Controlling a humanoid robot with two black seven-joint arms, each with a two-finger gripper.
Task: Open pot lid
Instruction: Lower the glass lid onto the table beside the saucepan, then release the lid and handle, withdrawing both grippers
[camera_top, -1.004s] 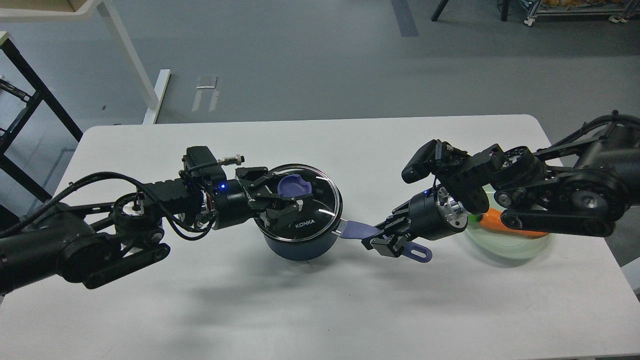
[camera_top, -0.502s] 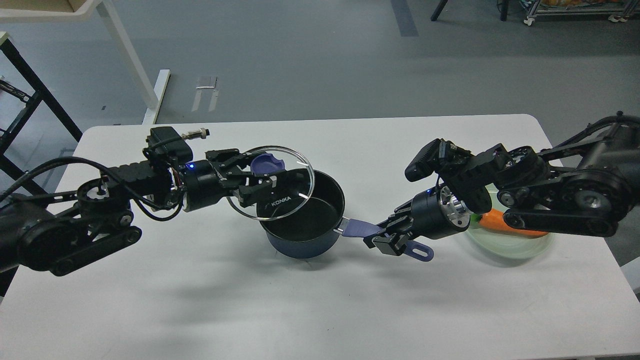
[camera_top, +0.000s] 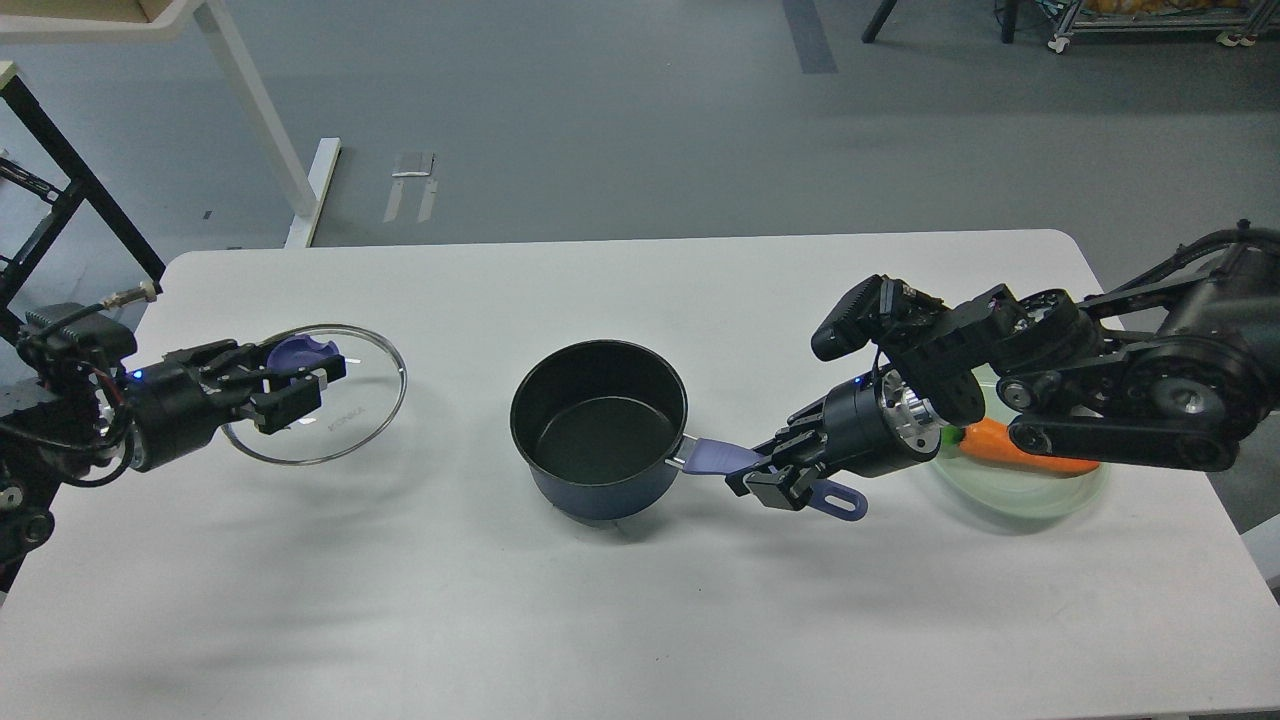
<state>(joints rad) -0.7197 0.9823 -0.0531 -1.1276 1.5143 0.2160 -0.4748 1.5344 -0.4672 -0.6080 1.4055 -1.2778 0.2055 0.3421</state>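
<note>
The dark-blue pot (camera_top: 598, 430) stands uncovered at the table's middle, its black inside showing. Its lavender handle (camera_top: 722, 459) points right. My right gripper (camera_top: 775, 476) is shut on the handle, near its holed end (camera_top: 838, 500). My left gripper (camera_top: 290, 385) is shut on the purple-blue knob (camera_top: 298, 353) of the clear glass lid (camera_top: 352, 400). It holds the lid above the table at the left, well apart from the pot and tilted a little.
A pale-green plate (camera_top: 1040, 492) with an orange carrot (camera_top: 1010, 446) sits at the right, partly behind my right arm. The white table (camera_top: 620, 610) runs wide below. A table leg (camera_top: 255, 120) and a black frame (camera_top: 60, 190) stand beyond its far left.
My left gripper lifted the lid off the pot and carried it far to the left. The pot now stands open. My right gripper stayed shut on the handle.
</note>
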